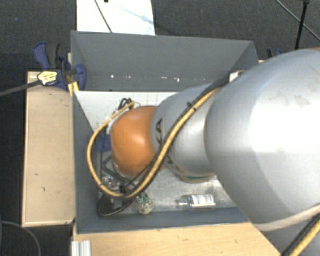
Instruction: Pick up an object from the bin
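I see my arm (266, 143) as thick, rounded silver-grey segments with a smooth shell. At its wrist sits a glossy orange dome cover (132, 140). A yellow cable (164, 154) runs along the arm and loops around the cover's 9 o'clock side, beside thin black wires (125, 101).

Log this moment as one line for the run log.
gripper: low in bin, left of and below view's centre | nearest: dark thing, small green-white thing | also: clear small bottle lying flat | hold: cannot tell
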Controlling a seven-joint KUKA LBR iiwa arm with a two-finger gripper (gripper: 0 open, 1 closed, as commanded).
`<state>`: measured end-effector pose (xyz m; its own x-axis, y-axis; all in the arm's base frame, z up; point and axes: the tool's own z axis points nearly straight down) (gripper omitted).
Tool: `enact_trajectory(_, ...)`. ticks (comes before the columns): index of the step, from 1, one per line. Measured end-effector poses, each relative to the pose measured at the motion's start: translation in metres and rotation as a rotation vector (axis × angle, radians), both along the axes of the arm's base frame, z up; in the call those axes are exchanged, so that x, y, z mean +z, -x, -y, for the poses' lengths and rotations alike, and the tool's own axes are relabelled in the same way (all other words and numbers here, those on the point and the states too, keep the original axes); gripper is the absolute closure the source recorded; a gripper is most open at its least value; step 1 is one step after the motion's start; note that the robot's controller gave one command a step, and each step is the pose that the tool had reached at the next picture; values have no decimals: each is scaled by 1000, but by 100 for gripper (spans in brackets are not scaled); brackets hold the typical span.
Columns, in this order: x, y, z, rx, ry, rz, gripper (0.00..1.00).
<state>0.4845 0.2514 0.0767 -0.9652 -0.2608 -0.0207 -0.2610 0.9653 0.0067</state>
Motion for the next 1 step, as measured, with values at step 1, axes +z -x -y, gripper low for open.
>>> enact_trajectory(1, -1, 0, 2, -4, 3, 0, 0)
